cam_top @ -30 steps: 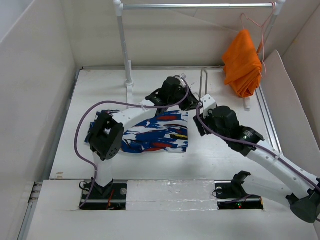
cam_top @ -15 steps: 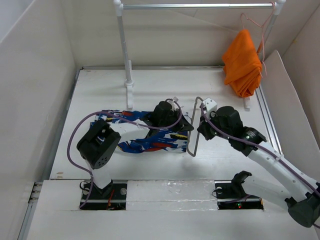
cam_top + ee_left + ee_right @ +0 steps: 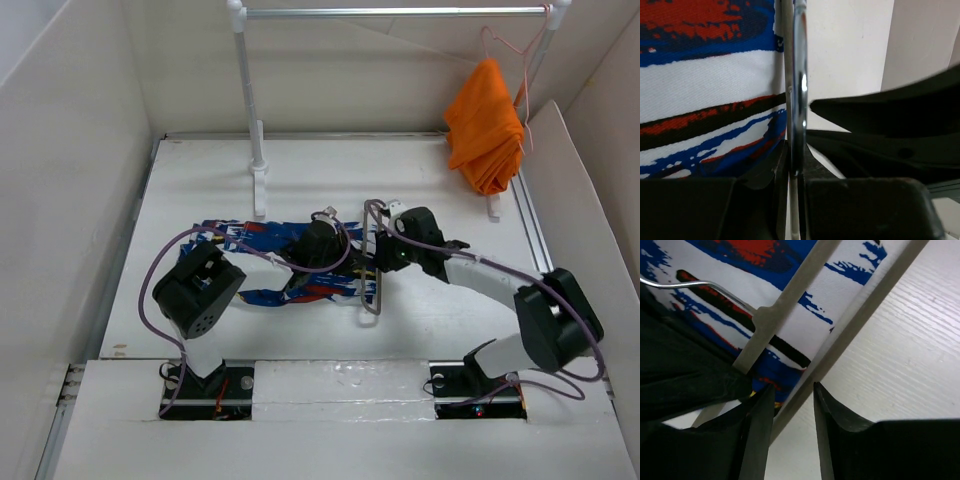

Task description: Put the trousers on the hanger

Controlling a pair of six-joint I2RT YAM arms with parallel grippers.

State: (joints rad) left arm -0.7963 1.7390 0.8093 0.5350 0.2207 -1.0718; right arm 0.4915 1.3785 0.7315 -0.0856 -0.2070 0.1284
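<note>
Trousers (image 3: 310, 291) lie spread mid-table, with the hanger (image 3: 372, 295) just brought from beyond their 2 o'clock corner to their 3 o'clock edge, hook wire clenched in the left gripper (image 3: 795, 165), right gripper (image 3: 790, 395) straddling its bar, grasp unclear, so threading can likely begin.

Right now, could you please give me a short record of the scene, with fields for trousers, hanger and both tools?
trousers: lying on the table, partly beneath the hanger
hanger: low over the trousers' right end
left tool: shut on the hanger's metal hook
right tool: jaws either side of a hanger bar; grip unclear
rail: orange garment hangs at its right end
</note>
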